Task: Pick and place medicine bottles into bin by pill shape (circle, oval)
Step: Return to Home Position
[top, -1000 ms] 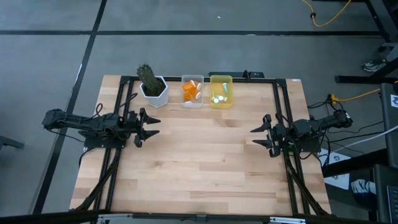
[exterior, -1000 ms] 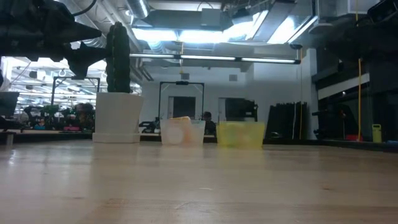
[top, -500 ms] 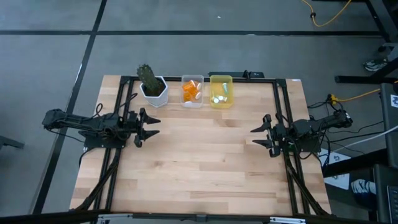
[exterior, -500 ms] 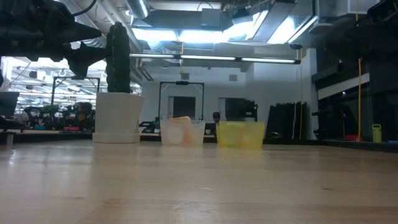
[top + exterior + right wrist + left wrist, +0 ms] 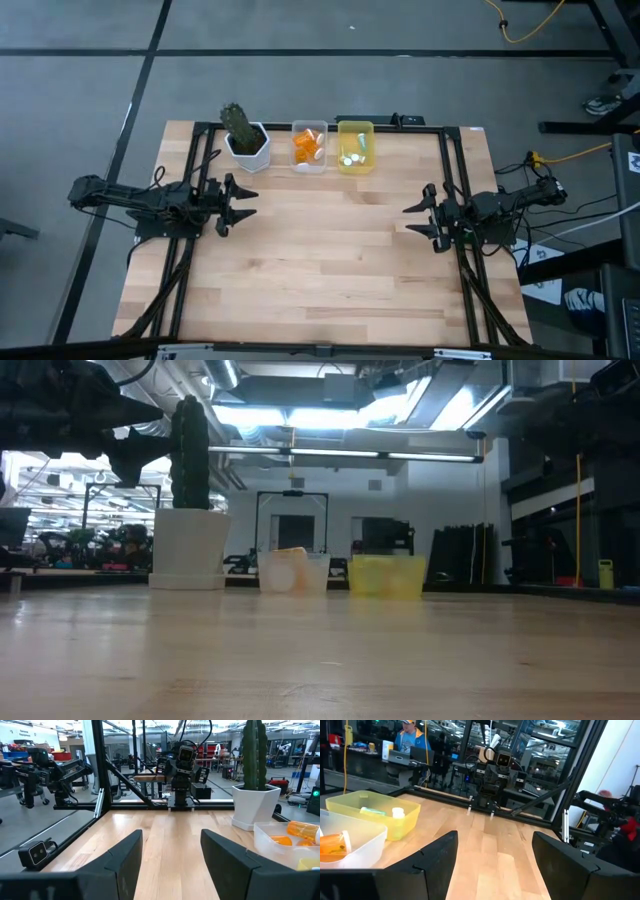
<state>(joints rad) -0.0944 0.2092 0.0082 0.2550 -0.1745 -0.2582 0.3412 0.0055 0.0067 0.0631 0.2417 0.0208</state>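
The medicine bottles lie in two bins at the table's far edge: orange ones in the clear bin [image 5: 309, 148], pale ones in the yellow bin [image 5: 355, 146]. The left wrist view shows an orange bottle [image 5: 331, 844] and a teal bottle [image 5: 372, 811] in them. My left gripper [image 5: 245, 202] is open and empty at the table's left side. My right gripper [image 5: 410, 220] is open and empty at the right side. Both hover above the wood and point at each other.
A white hexagonal pot with a cactus [image 5: 245, 138] stands left of the clear bin. A black frame [image 5: 320, 125] runs along the table's far, left and right sides. A person [image 5: 410, 735] sits in the room beyond the table.
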